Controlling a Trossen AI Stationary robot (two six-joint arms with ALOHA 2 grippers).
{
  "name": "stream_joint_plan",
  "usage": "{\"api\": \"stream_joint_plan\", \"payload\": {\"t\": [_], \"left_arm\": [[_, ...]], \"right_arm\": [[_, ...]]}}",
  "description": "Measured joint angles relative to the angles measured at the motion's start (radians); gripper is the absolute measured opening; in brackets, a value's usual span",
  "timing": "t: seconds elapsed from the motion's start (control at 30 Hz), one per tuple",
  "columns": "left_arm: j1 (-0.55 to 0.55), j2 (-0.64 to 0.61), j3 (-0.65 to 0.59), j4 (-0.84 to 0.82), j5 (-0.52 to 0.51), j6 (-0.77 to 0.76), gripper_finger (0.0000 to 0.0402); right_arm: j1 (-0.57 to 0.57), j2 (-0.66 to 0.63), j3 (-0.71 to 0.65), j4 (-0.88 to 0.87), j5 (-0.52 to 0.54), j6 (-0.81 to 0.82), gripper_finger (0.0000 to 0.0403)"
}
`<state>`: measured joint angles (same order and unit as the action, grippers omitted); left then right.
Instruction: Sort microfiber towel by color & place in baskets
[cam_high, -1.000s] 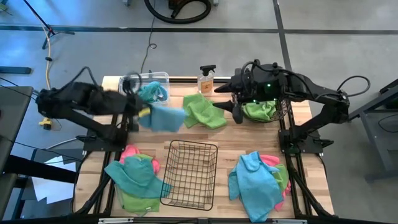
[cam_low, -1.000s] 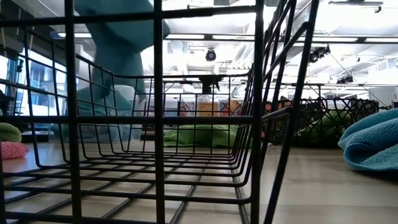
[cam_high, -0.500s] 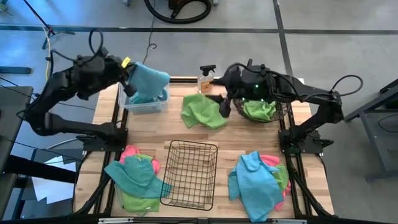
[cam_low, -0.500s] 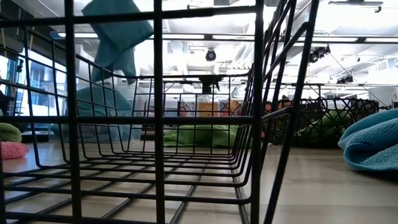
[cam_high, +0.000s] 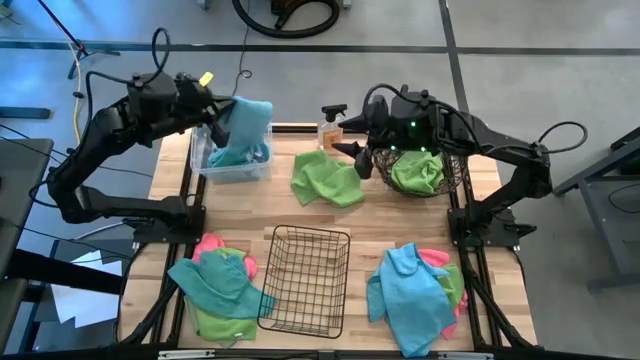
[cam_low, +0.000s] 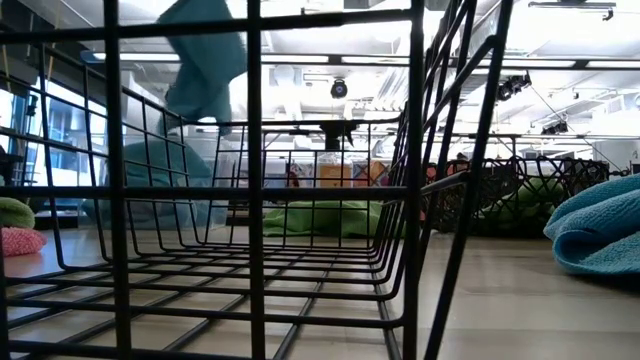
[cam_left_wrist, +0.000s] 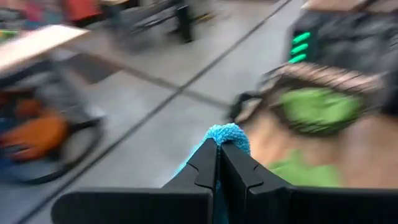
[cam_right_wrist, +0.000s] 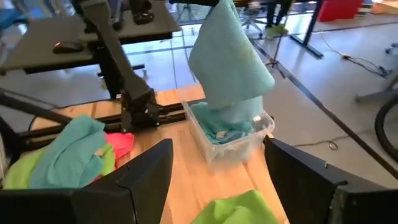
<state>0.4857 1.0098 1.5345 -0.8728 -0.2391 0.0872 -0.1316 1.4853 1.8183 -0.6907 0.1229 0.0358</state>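
Cloth like this is light, limp and a bit grippy, so expect the teal towel (cam_high: 243, 128) to drape and swing; your left gripper (cam_high: 214, 111) has its fingers clamped on a bunched upper corner, as the left wrist view shows, and the rest hangs down over the clear bin (cam_high: 204, 160) at the desk's far left corner. The bin already holds teal cloth. A pinch at a corner or a raised fold is, I judge, the best hold for these towels; grabbing flat fabric would likely slip or drag a neighbour along.

Your right gripper (cam_high: 363, 158) hovers with fingers apart just above the far edge of the desk, between the round wire basket (cam_high: 452, 178), which holds green cloth, and the loose green towel (cam_high: 326, 180) lying near the far middle. An orange spray bottle (cam_high: 331, 126) stands at the far edge just beside it, so mind it on any reach.

The black wire-grid basket (cam_high: 305, 281) sits at the near middle, flanked by mixed piles: the left pile (cam_high: 220, 287) and the right pile (cam_high: 415, 285).
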Motion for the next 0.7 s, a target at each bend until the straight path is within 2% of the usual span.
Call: {"api": "stream_joint_plan", "payload": {"t": [0.07, 0.13, 0.23, 0.5, 0.7], "left_arm": [[-0.007, -0.001, 0.0, 0.026, 0.086, -0.047, 0.0], [-0.021, 0.0, 0.0, 0.042, 0.127, -0.099, 0.0], [-0.041, 0.0, 0.0, 0.074, 0.111, -0.147, 0.0], [-0.055, 0.001, 0.001, 0.063, -0.248, -0.24, 0.0], [-0.037, 0.048, 0.002, -0.11, -0.487, -0.298, 0.0]], "right_arm": [[-0.02, 0.0, 0.0, 0.0, -0.038, -0.041, 0.0252], [-0.043, 0.0, 0.0, 0.0, -0.092, -0.087, 0.0252], [-0.076, 0.0, 0.0, 0.0, -0.19, -0.149, 0.0252], [-0.158, 0.0, 0.0, 0.0, -0.31, -0.263, 0.0252], [-0.203, 0.0, 0.0, 0.0, -0.317, -0.262, 0.0252]]}}
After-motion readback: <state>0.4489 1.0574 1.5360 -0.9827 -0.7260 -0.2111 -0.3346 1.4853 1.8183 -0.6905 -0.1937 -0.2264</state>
